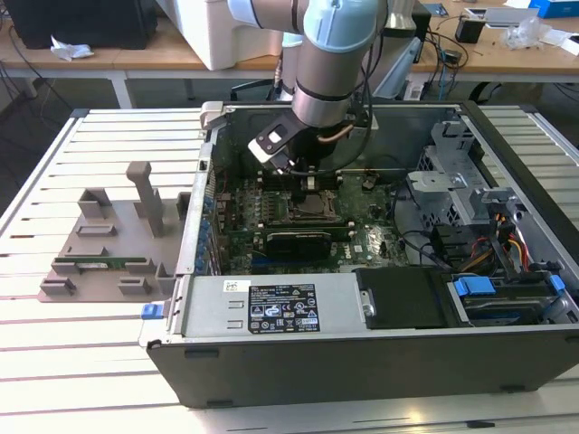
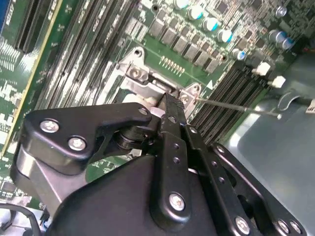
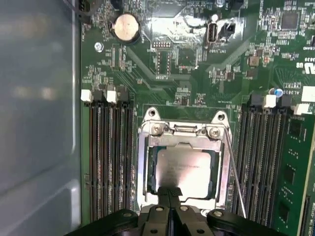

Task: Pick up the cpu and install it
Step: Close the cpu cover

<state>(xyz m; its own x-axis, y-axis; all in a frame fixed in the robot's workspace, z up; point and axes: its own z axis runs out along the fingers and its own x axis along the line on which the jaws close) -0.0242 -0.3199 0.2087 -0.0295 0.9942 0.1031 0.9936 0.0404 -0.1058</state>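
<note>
The cpu [image 3: 184, 169], a flat square chip with a shiny silver-grey top, lies in the socket frame [image 3: 143, 167] on the green motherboard [image 3: 187, 73]. In the first wrist view my gripper [image 3: 169, 191] is shut, its two black fingertips pressed together with nothing between them, right at the cpu's near edge. In the second wrist view the gripper [image 2: 165, 104] comes down onto the silver socket frame [image 2: 135, 73] and hides the chip. In the exterior view the gripper [image 1: 308, 183] hangs inside the open computer case, just over the socket frame [image 1: 318, 207].
A thin socket lever [image 3: 234, 172] runs beside the frame. Memory slots [image 3: 109, 157] flank the socket on both sides. The case wall [image 1: 362, 353] and drive bays [image 1: 493, 226] surround the board. A grey fixture tray [image 1: 109, 249] with upright posts stands on the slatted table at the exterior view's left.
</note>
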